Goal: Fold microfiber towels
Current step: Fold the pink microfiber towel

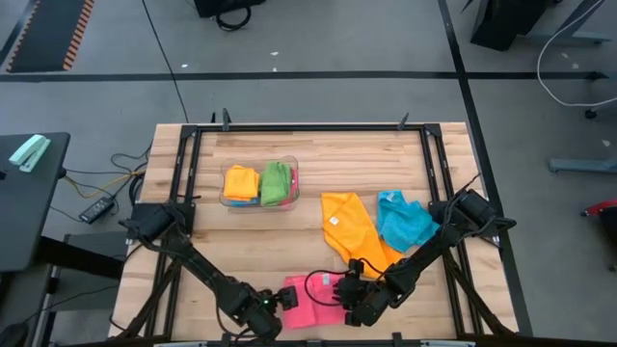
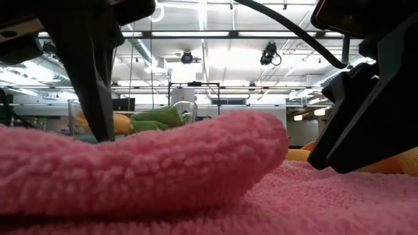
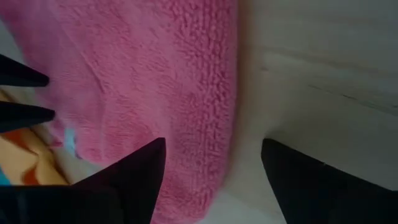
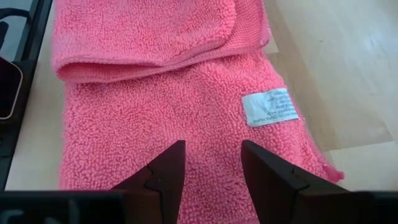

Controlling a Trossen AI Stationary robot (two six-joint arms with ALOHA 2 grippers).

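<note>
The pink towel (image 1: 310, 292) lies at the near edge of the wooden surface (image 1: 289, 231), between the two grippers, and their dark bodies cover part of it in the high view. In the low view the pink cloth fills most of the lower half of the picture and hides some of what is behind it. One side of the towel is folded over itself, and a white label (image 4: 269, 107) shows on the single layer.

The left gripper (image 3: 211, 168) is at the towel's edge with its fingers apart, holding nothing. The right gripper (image 4: 211, 165) is over the pink cloth with fingers partly apart; I cannot tell if they pinch it.

I count at least six towels: one pink, one orange (image 1: 353, 229) and one blue (image 1: 403, 222) spread on the surface, touching each other, and two folded, orange-yellow (image 1: 241, 182) and green (image 1: 277, 181), with a blue one under them, inside the clear bin (image 1: 258, 205).
</note>
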